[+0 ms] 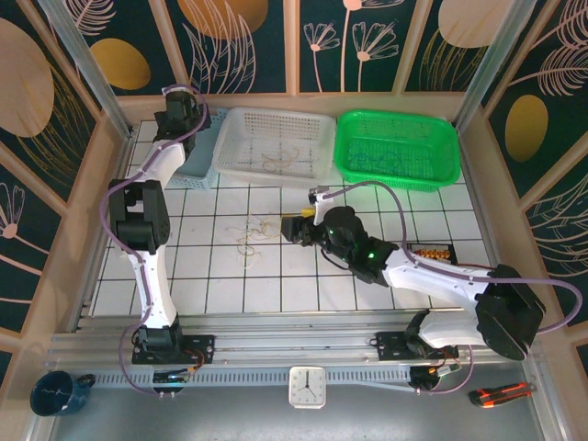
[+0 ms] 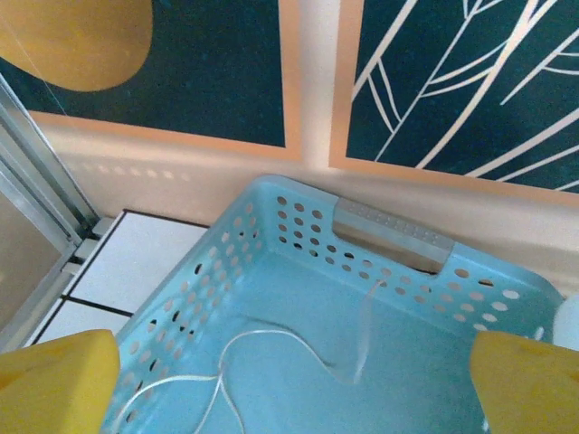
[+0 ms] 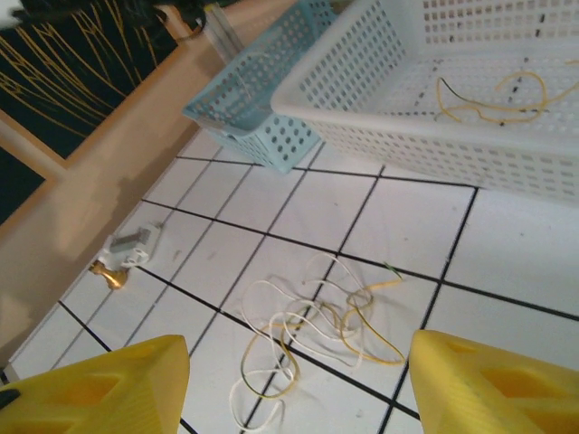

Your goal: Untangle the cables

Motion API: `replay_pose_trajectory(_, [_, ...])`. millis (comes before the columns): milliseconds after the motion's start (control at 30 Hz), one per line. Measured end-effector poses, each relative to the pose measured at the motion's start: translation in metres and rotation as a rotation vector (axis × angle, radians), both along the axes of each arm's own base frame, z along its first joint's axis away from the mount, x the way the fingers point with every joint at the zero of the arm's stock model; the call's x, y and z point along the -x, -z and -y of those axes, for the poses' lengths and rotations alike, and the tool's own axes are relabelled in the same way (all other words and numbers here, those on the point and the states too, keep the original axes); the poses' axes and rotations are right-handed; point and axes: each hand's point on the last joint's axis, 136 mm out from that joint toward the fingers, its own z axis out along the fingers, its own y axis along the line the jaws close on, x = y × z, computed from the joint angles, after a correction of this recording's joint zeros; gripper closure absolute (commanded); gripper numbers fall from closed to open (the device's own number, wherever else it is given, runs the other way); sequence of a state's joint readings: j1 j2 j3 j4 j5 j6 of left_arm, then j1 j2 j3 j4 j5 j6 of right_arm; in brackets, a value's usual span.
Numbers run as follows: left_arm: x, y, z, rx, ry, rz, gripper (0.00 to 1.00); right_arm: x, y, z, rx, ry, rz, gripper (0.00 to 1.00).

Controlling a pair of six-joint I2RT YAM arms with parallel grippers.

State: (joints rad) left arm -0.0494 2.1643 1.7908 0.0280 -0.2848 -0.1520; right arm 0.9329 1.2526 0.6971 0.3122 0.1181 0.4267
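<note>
Right wrist view has the right pincer (image 3: pixel 297 366) spread wide and holding nothing, near the loose tangle of whitish and yellowish cables (image 3: pixel 303 330) that lies on the tiled tabletop (image 3: pixel 507 271) to its left. Farther back, yellowish strands (image 3: pixel 470 113) lie in the white basket (image 3: pixel 362 81), with a green basket (image 1: pixel 397 115) to its right. At the far left, the left pincer (image 2: pixel 294 362) hangs wide open, gripping nothing, over the blue basket (image 2: pixel 271 226), where a whitish wire (image 2: pixel 271 336) rests inside.

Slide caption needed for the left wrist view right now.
Left gripper open above the light blue perforated plastic basket, one thin whitish cable lying inside.
</note>
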Motion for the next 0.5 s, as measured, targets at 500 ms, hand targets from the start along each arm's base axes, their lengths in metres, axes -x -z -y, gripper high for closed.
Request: replay_pose_trajectory(500, [0.102,-0.144,0.049,0.283,0.236,0.162,0.01,-0.007,0.056,0.0,0.116,0.027,-0.102,0.35])
